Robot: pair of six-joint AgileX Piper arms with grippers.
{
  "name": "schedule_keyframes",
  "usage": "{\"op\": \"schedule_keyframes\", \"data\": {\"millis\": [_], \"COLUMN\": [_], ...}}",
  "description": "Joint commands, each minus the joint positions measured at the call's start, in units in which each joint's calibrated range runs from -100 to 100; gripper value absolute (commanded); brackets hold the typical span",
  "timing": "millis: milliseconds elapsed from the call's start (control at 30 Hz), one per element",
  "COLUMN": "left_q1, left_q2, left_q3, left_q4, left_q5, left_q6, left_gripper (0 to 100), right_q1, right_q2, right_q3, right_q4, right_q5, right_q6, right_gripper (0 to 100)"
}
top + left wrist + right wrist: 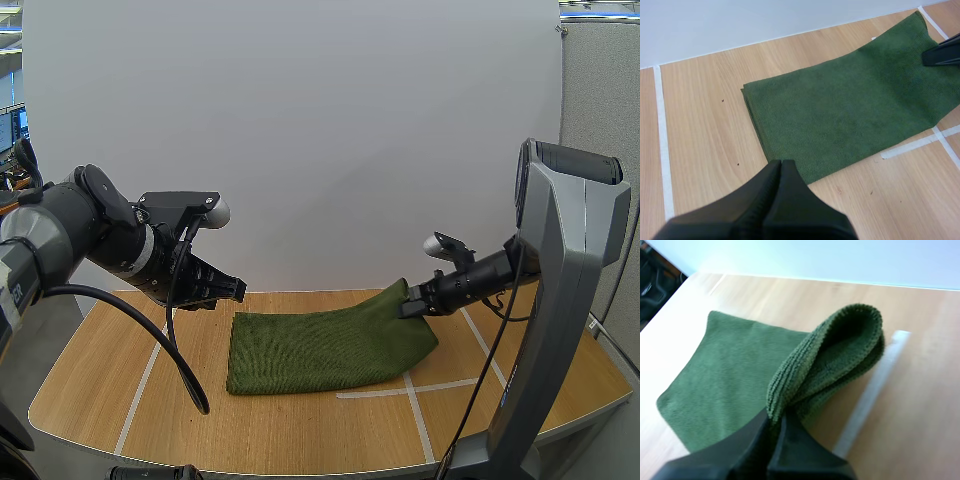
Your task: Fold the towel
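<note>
A dark green towel (325,345) lies folded on the wooden table, its right end lifted off the surface. My right gripper (408,302) is shut on that raised far right corner; in the right wrist view the towel (825,365) curls up into a loop from between the pinching tips (774,421). My left gripper (236,290) hovers above the table just beyond the towel's left end, shut on nothing. In the left wrist view its fingers lie together as one dark wedge (781,165) over the towel's (850,110) near edge.
White tape lines (405,388) cross the table (300,430) near the towel's right side and run along the left (140,385). A white wall stands behind the table. The right arm's grey post (560,300) rises at the right edge.
</note>
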Motion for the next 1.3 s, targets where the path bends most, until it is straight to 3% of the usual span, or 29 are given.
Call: {"op": "schedule_keyframes", "data": {"millis": [0, 300, 800, 1267], "left_q1": [0.13, 0.13, 0.22, 0.22], "left_q2": [0.18, 0.18, -2.67, -11.43], "left_q3": [0.02, 0.02, -1.57, -16.97], "left_q4": [0.43, 0.43, -0.23, 3.13], "left_q5": [0.18, 0.02, -2.38, -2.0], "left_q6": [0.22, 0.22, 0.22, -6.07], "left_gripper": [0, 0, 0, 0], "right_q1": [4.09, 11.24, 21.08, 24.72], "right_q2": [-5.08, -10.73, -11.54, -11.54], "right_q3": [-0.11, -0.11, -0.11, -0.11], "right_q4": [-0.79, -0.57, 1.96, 4.91], "right_q5": [1.78, 1.78, -1.69, -11.68], "right_q6": [3.42, 7.86, 11.08, 11.4], "right_gripper": [0, 0, 0, 0]}}
